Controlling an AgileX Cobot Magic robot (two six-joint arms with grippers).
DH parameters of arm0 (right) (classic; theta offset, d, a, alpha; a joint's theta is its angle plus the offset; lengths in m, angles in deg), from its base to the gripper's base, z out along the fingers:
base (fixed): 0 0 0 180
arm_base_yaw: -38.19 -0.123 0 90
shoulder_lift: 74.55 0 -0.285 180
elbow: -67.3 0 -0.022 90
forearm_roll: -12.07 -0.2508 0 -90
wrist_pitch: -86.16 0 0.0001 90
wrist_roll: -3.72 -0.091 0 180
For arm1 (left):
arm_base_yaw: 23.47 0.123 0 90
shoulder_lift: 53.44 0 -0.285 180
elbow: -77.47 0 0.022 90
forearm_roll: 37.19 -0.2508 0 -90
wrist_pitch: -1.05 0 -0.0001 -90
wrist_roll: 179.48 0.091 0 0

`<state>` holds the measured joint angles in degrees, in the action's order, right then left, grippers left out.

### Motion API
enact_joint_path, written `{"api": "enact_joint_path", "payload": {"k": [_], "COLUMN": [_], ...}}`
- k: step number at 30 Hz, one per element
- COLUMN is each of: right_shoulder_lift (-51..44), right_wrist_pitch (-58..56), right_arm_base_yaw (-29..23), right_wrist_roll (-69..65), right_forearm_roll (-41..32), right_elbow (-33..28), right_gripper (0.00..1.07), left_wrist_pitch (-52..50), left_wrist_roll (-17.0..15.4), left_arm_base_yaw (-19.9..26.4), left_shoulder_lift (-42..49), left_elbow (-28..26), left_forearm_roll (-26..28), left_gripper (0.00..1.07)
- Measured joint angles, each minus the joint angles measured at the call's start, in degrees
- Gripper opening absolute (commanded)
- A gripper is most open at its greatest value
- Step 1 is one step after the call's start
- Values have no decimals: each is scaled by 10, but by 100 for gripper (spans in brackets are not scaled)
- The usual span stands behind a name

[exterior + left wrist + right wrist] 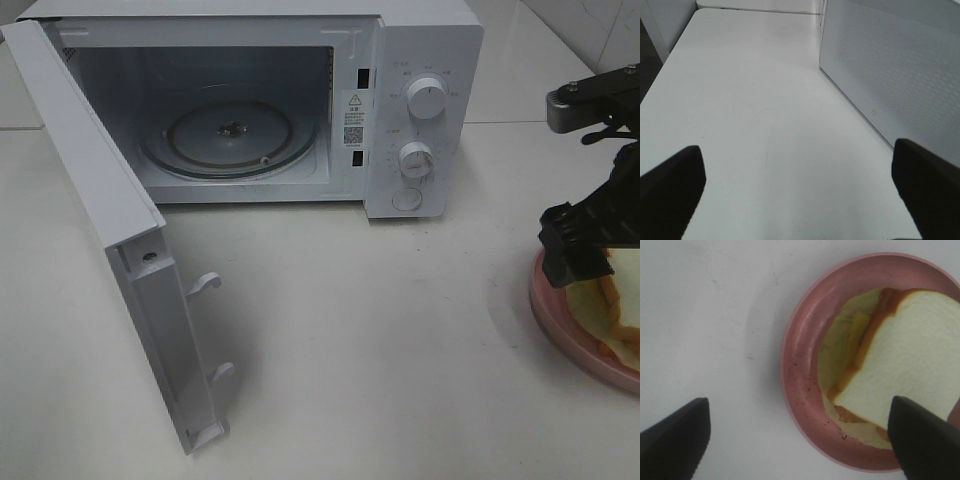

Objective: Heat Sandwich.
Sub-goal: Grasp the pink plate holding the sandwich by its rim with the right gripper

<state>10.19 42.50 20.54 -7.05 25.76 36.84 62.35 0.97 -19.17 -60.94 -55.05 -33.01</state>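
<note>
Door [165,340]: nearest in high view, swung fully open, latch hooks facing out.
Oven [425,60]: cavity open, turntable [230,140] bare.
Sandwich [910,355]: on pink plate [800,350], far right of worktop [380,330], well apart from oven; not yet lifted.
Risk 1: top slice sits skewed, filling fanned out to one side. Tilt the plate in a rim grab and layers prob slide off.
Risk 2: rim is low and smooth, so a one-side pinch may slip or tip the plate.
Risk 3: long carry across to cavity; plate could clip the oven's front frame by the knobs on entry.
Risk 4: a claw closing too far in would squash bread, not rim.
R claw [797,435]: spread wide, holds nothing. One finger over sandwich side of plate, other over bare worktop, rim between. Contact w/ plate: can't tell.
L claw [795,190]: spread wide, empty, above bare worktop beside a dotted white panel.
</note>
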Motion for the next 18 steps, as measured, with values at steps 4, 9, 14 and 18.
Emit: {"api": "enact_joint_path", "payload": {"k": [4, 9, 14, 18], "right_shoulder_lift": [5, 52, 95, 129], "right_wrist_pitch": [4, 13, 40, 49], "right_arm_base_yaw": [17, 44, 46, 46], "right_wrist_roll": [0, 9, 16, 17], "right_forearm_roll": [-1, -29, -46, -47], "right_elbow": [0, 0, 1, 8], "right_gripper": [90, 88, 87, 87], "left_wrist_pitch": [0, 0, 0, 0], "left_wrist_roll": [0, 0, 0, 0], "left_arm_base_yaw": [0, 0, 0, 0], "left_shoulder_lift": [0, 0, 0, 0], "left_elbow": [0, 0, 0, 0], "left_forearm_roll": [0, 0, 0, 0], "left_gripper": [96, 96, 96, 96]}}
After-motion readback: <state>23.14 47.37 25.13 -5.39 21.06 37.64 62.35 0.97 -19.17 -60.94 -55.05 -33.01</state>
